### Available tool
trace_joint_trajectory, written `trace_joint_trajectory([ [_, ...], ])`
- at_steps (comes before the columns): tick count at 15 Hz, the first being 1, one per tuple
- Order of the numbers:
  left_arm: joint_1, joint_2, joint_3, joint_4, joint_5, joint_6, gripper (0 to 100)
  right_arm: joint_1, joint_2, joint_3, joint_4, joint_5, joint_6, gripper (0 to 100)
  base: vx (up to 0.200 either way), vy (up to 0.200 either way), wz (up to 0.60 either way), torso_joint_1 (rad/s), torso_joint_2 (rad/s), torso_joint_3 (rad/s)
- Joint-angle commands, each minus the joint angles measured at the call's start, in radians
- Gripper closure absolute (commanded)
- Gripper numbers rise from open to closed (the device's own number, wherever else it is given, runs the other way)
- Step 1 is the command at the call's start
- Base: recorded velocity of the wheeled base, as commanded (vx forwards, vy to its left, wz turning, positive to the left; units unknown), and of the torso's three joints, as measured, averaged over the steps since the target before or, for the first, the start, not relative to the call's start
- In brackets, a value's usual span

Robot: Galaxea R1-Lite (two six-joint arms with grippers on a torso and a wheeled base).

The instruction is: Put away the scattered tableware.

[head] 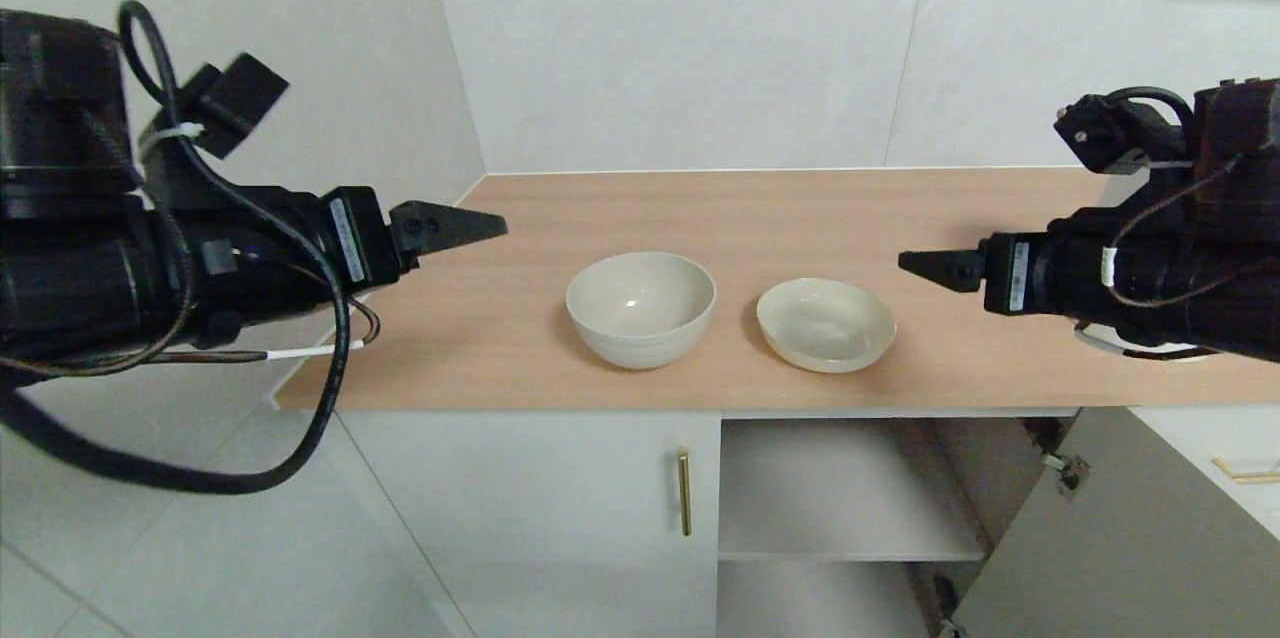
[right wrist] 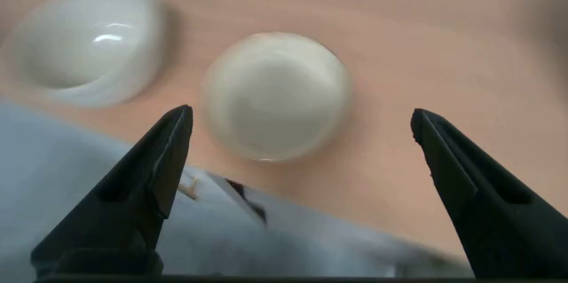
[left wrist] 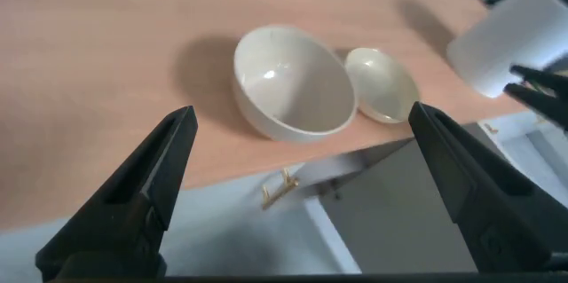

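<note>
A deep white bowl stands on the wooden counter, near its front edge. Just to its right sits a shallow cream dish. My left gripper hangs open above the counter's left end, to the left of the bowl and holding nothing. To the right of the dish, my right gripper is also open above the counter, and the dish shows between its fingers from above. Neither gripper touches the tableware.
Under the counter a cabinet stands with its right door swung open, showing a bare shelf. The left door has a gold handle. A white rim shows beneath my right arm. Tiled walls close the left and back.
</note>
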Motion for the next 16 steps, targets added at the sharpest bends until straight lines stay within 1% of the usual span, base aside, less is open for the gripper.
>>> trace_joint_trajectory([
  [1, -0.032, 0.169, -0.120, 0.090, 0.051, -0.100, 0, -0.001, 0.091, -0.094, 0.033, -0.068, 0.075, 0, 0.000, 0.000, 0.00, 0.000, 0.00, 0.000],
  [2, -0.055, 0.204, -0.138, 0.084, 0.133, -0.169, 0, -0.001, 0.100, -0.097, 0.035, -0.108, 0.076, 0, 0.000, 0.000, 0.00, 0.000, 0.00, 0.000],
  [3, -0.069, 0.247, -0.169, 0.075, 0.225, -0.183, 0, 0.001, 0.103, -0.096, 0.035, -0.141, 0.076, 0, 0.000, 0.000, 0.00, 0.000, 0.00, 0.000],
  [4, -0.092, 0.270, -0.186, 0.073, 0.291, -0.181, 0, 0.005, 0.101, -0.096, 0.033, -0.157, 0.078, 0, 0.000, 0.000, 0.00, 0.000, 0.00, 0.000],
  [5, -0.112, 0.294, -0.206, 0.073, 0.321, -0.181, 0, 0.007, 0.101, -0.094, 0.033, -0.160, 0.078, 0, 0.000, 0.000, 0.00, 0.000, 0.00, 0.000],
  [6, -0.139, 0.316, -0.210, 0.073, 0.337, -0.181, 0, 0.007, 0.103, -0.092, 0.032, -0.160, 0.078, 0, 0.000, 0.000, 0.00, 0.000, 0.00, 0.000],
  [8, -0.167, 0.370, -0.221, 0.063, 0.364, -0.180, 0, 0.008, 0.114, -0.091, 0.030, -0.161, 0.079, 0, 0.000, 0.000, 0.00, 0.000, 0.00, 0.000],
  [9, -0.168, 0.385, -0.226, 0.055, 0.377, -0.180, 0, 0.010, 0.114, -0.091, 0.030, -0.161, 0.079, 0, 0.000, 0.000, 0.00, 0.000, 0.00, 0.000],
  [10, -0.171, 0.422, -0.230, 0.027, 0.409, -0.180, 0, 0.011, 0.114, -0.088, 0.030, -0.161, 0.079, 0, 0.000, 0.000, 0.00, 0.000, 0.00, 0.000],
  [12, -0.171, 0.440, -0.230, 0.010, 0.410, -0.180, 0, 0.016, 0.114, -0.088, 0.030, -0.161, 0.079, 0, 0.000, 0.000, 0.00, 0.000, 0.00, 0.000],
  [16, -0.171, 0.468, -0.232, 0.007, 0.410, -0.181, 0, 0.016, 0.114, -0.083, 0.030, -0.161, 0.079, 0, 0.000, 0.000, 0.00, 0.000, 0.00, 0.000],
])
